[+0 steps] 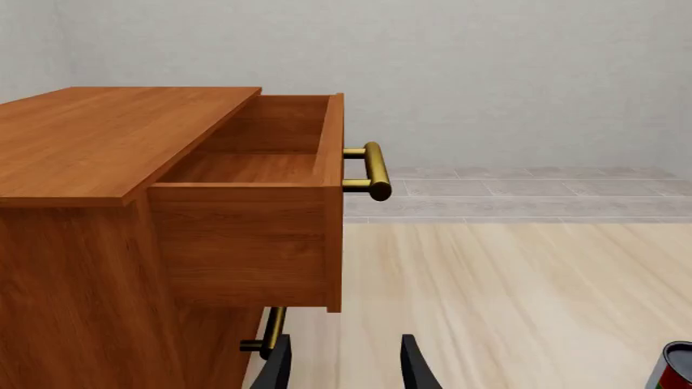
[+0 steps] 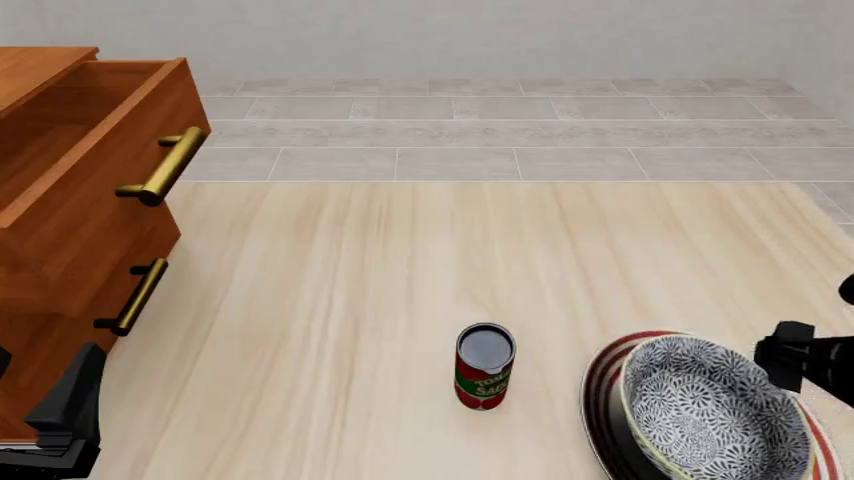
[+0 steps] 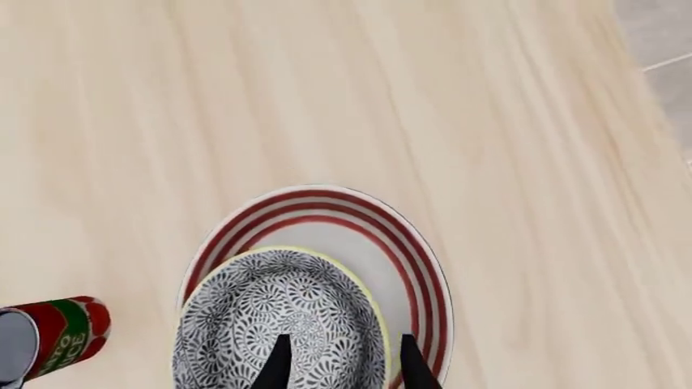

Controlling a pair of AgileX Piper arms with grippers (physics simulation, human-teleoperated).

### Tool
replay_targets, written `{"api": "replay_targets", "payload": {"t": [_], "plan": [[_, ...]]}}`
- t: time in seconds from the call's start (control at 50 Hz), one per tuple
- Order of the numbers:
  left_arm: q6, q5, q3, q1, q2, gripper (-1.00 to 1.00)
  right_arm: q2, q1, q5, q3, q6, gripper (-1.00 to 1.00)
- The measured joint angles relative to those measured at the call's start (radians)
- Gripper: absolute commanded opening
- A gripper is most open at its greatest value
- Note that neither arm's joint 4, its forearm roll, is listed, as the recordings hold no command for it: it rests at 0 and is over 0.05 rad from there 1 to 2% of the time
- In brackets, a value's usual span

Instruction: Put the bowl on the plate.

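Note:
The bowl (image 2: 701, 412), grey-and-white floral with a pale rim, rests on the red-ringed white plate (image 2: 602, 392) near the table's front right. From the right wrist camera, the bowl (image 3: 275, 320) covers the near part of the plate (image 3: 324, 219). My right gripper (image 3: 343, 369) hangs open just above it, one finger over the bowl's inside and the other outside its rim. In the front view this gripper (image 2: 781, 362) is at the bowl's right edge. My left gripper (image 2: 67, 410) stands open and holds nothing at the front left, next to the cabinet, and its fingers (image 1: 343, 371) point at the drawer.
A wooden cabinet (image 2: 67, 230) stands at the left with its top drawer (image 1: 254, 170) pulled open, brass handles sticking out. A red-and-green can (image 2: 483, 367) stands upright left of the plate, and shows in both wrist views, can (image 3: 49, 336) and can (image 1: 676, 369).

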Motion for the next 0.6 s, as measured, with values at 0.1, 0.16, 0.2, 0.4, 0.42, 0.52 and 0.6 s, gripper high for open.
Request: {"api": "replay_targets", "payload": {"t": [0.1,0.16,0.2,0.4,0.42,0.52,0.6], "plan": [[0.000,0.000,0.000,0.000,0.000,1.00,-0.003,-0.001,0.032,-0.058,-0.017,1.00],[0.000,0.000,0.000,0.000,0.000,1.00,-0.005,-0.001,0.053,-0.095,-0.028,1.00],[0.000,0.000,0.000,0.000,0.000,1.00,-0.007,-0.002,0.067,-0.119,-0.035,1.00],[0.000,0.000,0.000,0.000,0.000,1.00,-0.013,0.004,0.132,-0.233,-0.067,1.00],[0.000,0.000,0.000,0.000,0.000,1.00,-0.014,0.005,0.139,-0.245,-0.070,1.00],[0.000,0.000,0.000,0.000,0.000,1.00,-0.011,0.013,0.165,-0.302,-0.083,1.00],[0.000,0.000,0.000,0.000,0.000,1.00,-0.007,0.023,0.182,-0.346,-0.091,1.00]]}}
